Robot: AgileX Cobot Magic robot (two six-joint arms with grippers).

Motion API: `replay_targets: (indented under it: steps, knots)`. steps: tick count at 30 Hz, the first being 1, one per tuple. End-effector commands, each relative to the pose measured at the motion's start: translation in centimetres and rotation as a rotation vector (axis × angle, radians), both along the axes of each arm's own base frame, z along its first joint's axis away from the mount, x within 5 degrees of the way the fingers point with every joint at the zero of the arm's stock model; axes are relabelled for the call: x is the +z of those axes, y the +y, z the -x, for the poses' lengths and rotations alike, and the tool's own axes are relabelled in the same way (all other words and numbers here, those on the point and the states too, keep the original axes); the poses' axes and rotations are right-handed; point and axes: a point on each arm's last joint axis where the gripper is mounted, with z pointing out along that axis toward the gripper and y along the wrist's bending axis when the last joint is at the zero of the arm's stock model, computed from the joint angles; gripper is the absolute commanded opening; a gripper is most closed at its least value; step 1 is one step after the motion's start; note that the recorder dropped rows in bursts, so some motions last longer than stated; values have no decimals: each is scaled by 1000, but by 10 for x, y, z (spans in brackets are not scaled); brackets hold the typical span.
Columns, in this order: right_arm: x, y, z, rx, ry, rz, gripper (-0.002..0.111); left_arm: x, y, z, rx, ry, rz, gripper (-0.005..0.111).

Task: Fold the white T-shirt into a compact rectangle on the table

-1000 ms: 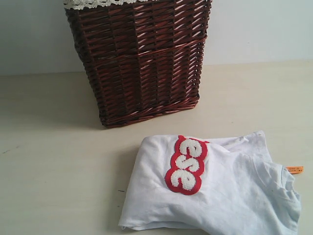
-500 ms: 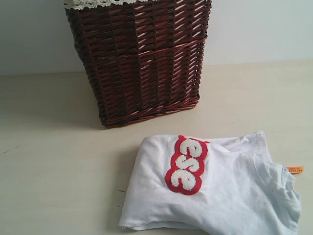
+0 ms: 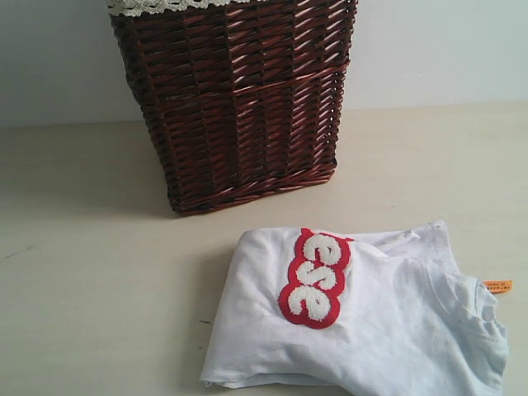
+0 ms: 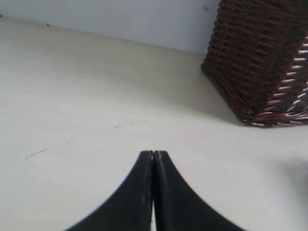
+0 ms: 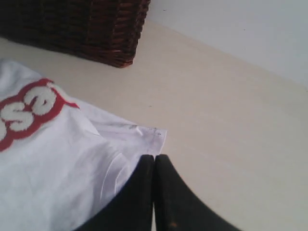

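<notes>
Exterior view: the white T-shirt (image 3: 388, 322) lies folded at lower right on the desk (image 3: 91, 272), in front of the basket (image 3: 239, 99).

Left wrist view: the left hand (image 4: 153, 155) points low over bare desk, fingers pressed together, holding nothing.

Right wrist view: the right hand (image 5: 154, 159), fingers likewise pressed together, is at the shirt's edge.

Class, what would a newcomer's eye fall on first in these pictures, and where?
The dark wicker basket stands tall at the back of the pale table. In front of it lies the white T-shirt, its red patch with fuzzy white letters facing up.
</notes>
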Motion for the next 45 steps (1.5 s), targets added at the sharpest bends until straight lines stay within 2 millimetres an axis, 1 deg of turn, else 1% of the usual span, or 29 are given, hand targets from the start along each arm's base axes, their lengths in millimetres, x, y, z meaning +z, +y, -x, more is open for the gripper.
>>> replay_targets:
  steps: [1,3,5,8,11,16,22,26,29,31,34,35,38,39,40,41,42,43,44,45]
  knots:
    - [20,5,-36,-55,218,-174,0,0,-1,0,-4,0,15,0]
    - [21,8,-44,-64,354,-219,0,0,-1,0,-4,0,15,0]
    - [21,10,-51,-81,412,-270,0,0,-1,0,-4,0,15,0]
    - [26,10,-56,-96,351,-309,0,0,-1,0,-4,0,15,0]
    - [33,8,-62,-157,268,-381,0,0,-1,0,-4,0,15,0]
    - [32,2,-64,-167,225,-282,0,0,-1,0,-4,0,15,0]
    - [35,-9,-68,-181,128,-92,0,0,-1,0,-4,0,15,0]
    - [35,-18,-70,-174,90,94,0,0,-1,0,-4,0,15,0]
    - [37,-21,-71,-162,61,187,0,0,-1,0,-4,0,15,0]
    - [40,-21,-73,-134,17,231,0,0,-1,0,-4,0,15,0]
    - [48,-20,-77,-85,-106,316,0,0,-1,0,-4,0,15,0]
    - [53,-20,-79,-40,-168,410,0,0,-1,0,-4,0,15,0]
    - [58,-20,-81,85,-257,681,0,0,-1,0,-4,0,15,0]
    - [58,-20,-82,108,-264,727,0,0,-1,0,-4,0,15,0]
    - [58,-20,-82,109,-266,731,0,0,-1,0,-4,0,15,0]
    - [58,-20,-81,89,-255,694,0,0,-1,0,-4,0,15,0]
    - [55,-21,-81,40,-241,612,0,0,-1,0,-4,0,15,0]
    - [54,-22,-82,-20,-242,516,0,0,-1,0,-4,0,15,0]
    - [52,-23,-82,-128,-242,326,0,0,-1,0,-4,0,15,0]
    - [49,-23,-82,-205,-231,178,0,0,-1,0,-4,0,15,0]
